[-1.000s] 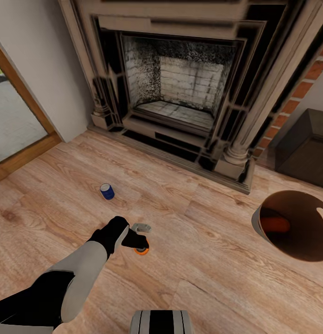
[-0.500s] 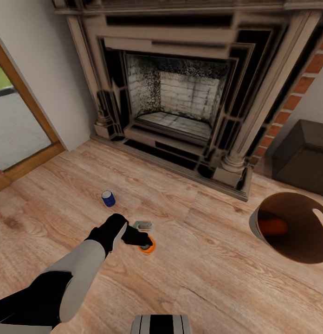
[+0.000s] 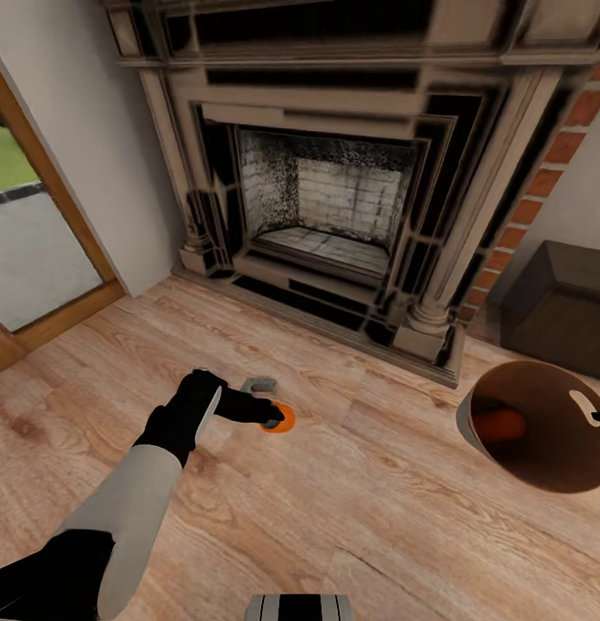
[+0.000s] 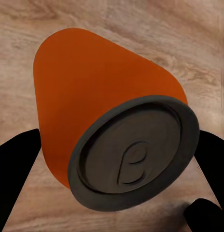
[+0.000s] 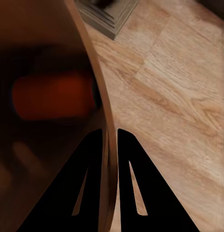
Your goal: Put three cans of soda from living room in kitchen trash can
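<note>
My left gripper is shut on an orange can of soda, held a little above the wood floor in front of the fireplace. In the left wrist view the orange can of soda shows its dark top end, with a black finger on either side of it. The tash can hangs tilted at the right, its brown inside facing me, and another orange can of soda lies in it. My right gripper is shut on the rim of the tash can, one finger inside and one outside.
The brick-backed fireplace with its raised stone hearth stands straight ahead. A dark box sits on the floor at the far right. A wood-framed glass door is at the left. Open wood floor lies around me.
My left gripper has risen from the floor with the orange can in it. The head view has tilted up. The blue can on the floor has passed behind my left hand.
</note>
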### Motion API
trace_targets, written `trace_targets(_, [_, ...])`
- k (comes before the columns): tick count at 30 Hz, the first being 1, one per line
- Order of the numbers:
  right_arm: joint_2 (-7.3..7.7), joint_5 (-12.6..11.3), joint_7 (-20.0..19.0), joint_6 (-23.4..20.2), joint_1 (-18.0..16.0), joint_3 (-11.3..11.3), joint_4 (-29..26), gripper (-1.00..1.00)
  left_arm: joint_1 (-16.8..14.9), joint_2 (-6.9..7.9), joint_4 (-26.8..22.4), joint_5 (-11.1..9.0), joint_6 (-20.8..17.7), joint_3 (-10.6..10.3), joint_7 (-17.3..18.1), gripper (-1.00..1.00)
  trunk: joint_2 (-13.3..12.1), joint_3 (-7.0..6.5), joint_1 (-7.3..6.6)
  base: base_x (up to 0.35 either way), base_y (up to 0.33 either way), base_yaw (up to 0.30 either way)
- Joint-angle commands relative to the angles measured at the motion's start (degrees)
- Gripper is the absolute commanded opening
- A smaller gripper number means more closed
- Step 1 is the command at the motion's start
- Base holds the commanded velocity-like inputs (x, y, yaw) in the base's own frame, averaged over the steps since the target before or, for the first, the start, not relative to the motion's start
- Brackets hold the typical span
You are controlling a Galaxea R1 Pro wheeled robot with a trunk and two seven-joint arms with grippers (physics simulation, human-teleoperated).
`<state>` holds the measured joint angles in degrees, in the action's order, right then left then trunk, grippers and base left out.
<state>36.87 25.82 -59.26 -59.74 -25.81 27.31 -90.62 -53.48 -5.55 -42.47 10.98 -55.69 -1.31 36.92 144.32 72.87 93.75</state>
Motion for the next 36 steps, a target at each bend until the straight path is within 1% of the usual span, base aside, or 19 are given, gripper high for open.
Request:
trace_targets(1, [-0.04,-0.6,-0.2,-0.3,0.0,-0.1,0.0,-1.00,0.2,0.70,-0.5,0.0,-0.3,-0.3,1.4,-1.00,0.0,-0.23,-0.02,0.000,0.000,0.000])
trace_targets(4, [-0.10,-0.6,-0.2,-0.3,0.0,-0.1,0.1,-1.00,0.3,2.19,-0.9,0.0,-1.8,-3.7,5.5,-1.00,-0.1,-0.90,-0.10,0.000,0.000,0.000])
trace_targets(5, [-0.14,-0.6,-0.2,-0.3,0.0,-0.2,0.1,-1.00,0.3,2.67,-1.2,0.0,-3.3,-6.7,8.1,-1.00,-0.1,-1.12,-0.13,0.000,0.000,0.000])
trace_targets(7, [-0.17,-0.6,-0.2,-0.3,0.0,-0.2,0.1,-1.00,0.3,3.01,-1.4,0.0,-4.3,-9.6,10.8,-1.00,-0.1,-1.56,-0.18,0.000,0.000,0.000])
trace_targets(9, [-0.16,-0.7,-0.3,-0.3,0.0,-0.2,0.1,-1.00,0.0,3.63,-1.6,0.1,-4.3,-13.2,15.5,-1.00,-0.1,-2.00,-0.23,0.000,0.000,0.000])
trace_targets(13, [-0.23,-0.7,-0.3,-0.3,0.0,-0.2,0.1,-1.00,-0.9,5.24,-1.3,0.1,-4.3,-15.2,20.6,-1.00,-0.2,-2.89,-0.33,0.000,0.000,0.000])
trace_targets(14, [-0.23,-0.7,-0.3,-0.3,0.0,-0.2,0.1,-1.00,-2.1,6.01,-1.1,0.2,-4.3,-15.6,23.0,-1.00,-0.2,-3.11,-0.36,0.000,0.000,0.000])
trace_targets(16, [-0.29,-0.8,-0.3,-0.3,0.1,-0.2,0.1,-1.00,-3.7,6.87,-0.5,0.2,-4.3,-16.2,25.6,-1.00,-0.2,-3.55,-0.41,0.000,0.000,0.000])
trace_targets(18, [-0.37,-0.9,-0.5,-0.3,0.1,0.0,0.1,-1.00,-7.7,8.82,2.1,0.2,-4.3,-18.9,31.1,-1.00,-0.2,-4.00,-0.46,0.000,0.000,0.000])
trace_targets(19, [-0.39,-1.0,-1.2,-0.3,0.1,0.1,0.1,-1.00,-11.1,10.19,4.4,0.2,-4.3,-20.9,35.2,-1.00,-0.3,-4.22,-0.49,0.000,0.000,0.000])
trace_targets(22, [-0.42,-0.9,-4.8,-0.3,0.1,0.2,0.1,-1.00,-14.8,12.72,5.8,0.1,-4.3,-22.3,41.7,-1.00,-0.3,-4.88,-0.57,0.000,0.000,0.000])
trace_targets(23, [-0.48,-0.7,-6.9,-0.3,0.2,0.1,0.1,-1.00,-16.5,16.27,5.8,-0.3,-4.3,-22.6,47.5,-1.00,-0.3,-5.11,-0.59,0.000,0.000,0.000])
trace_targets(25, [-0.53,-0.7,-7.8,-0.3,0.2,-0.1,0.1,-1.00,-17.5,20.85,4.4,-0.7,-4.3,-22.5,52.4,-1.00,-0.3,-5.55,-0.64,0.000,0.000,0.000])
trace_targets(26, [-0.68,-0.8,-8.2,-0.3,0.2,-0.6,0.1,-1.00,-17.8,23.80,2.4,-0.9,-4.3,-22.5,53.1,-1.00,-0.4,-5.77,-0.67,0.000,0.000,0.000])
trace_targets(29, [-1.22,-0.9,-8.4,-0.3,0.2,-2.0,0.1,-1.00,-18.0,25.26,-1.6,-1.4,-4.3,-22.5,53.1,-1.00,-0.4,-6.43,-0.75,0.000,0.000,0.000])
trace_targets(32, [-2.18,-0.8,-8.4,-0.3,0.2,-2.7,0.1,-1.00,-18.0,27.03,-9.3,-3.0,-4.3,-22.8,53.1,-1.00,-0.4,-7.10,-0.82,0.000,0.000,0.000])
trace_targets(33, [-2.39,-0.8,-8.4,-0.3,0.2,-2.8,0.1,-1.00,-18.0,28.28,-12.4,-4.1,-4.3,-22.9,53.1,-1.00,-0.4,-7.32,-0.85,0.000,0.000,0.000])
trace_targets(34, [-2.47,-0.7,-8.4,-0.3,0.1,-2.9,0.2,-1.00,-18.0,28.85,-13.7,-4.9,-4.3,-22.9,53.1,-1.00,-0.5,-7.54,-0.88,0.000,0.000,0.000])
trace_targets(36, [-2.67,-0.7,-8.4,-0.3,0.1,-3.0,0.1,-1.00,-17.9,30.29,-17.4,-8.2,-4.3,-23.0,53.1,-1.00,-0.5,-7.99,-0.93,0.000,0.000,0.000])
